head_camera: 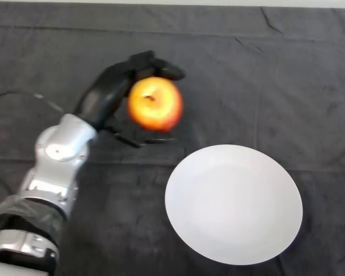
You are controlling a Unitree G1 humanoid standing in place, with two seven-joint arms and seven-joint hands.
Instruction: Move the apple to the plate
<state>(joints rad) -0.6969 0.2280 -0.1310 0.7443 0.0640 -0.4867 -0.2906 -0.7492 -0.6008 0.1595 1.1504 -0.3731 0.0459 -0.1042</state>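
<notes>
While the apple (155, 104) sits in the left hand (106, 92), the pickup looks done and the carry is what remains. Black fingers (161, 68) curl over the top of the fruit and another part of the hand shows under its lower edge, so the grip wraps it from above and below. It is held well clear of the cloth (287, 75). The plate (234, 204) lies to the lower right of the apple, near but apart from it, white and bare, with nothing on it. By my reading, roughly the first half is finished: grasp made, transfer not yet. Left to do are a short move rightward over the plate, a lowering, and a release of the fingers.
</notes>
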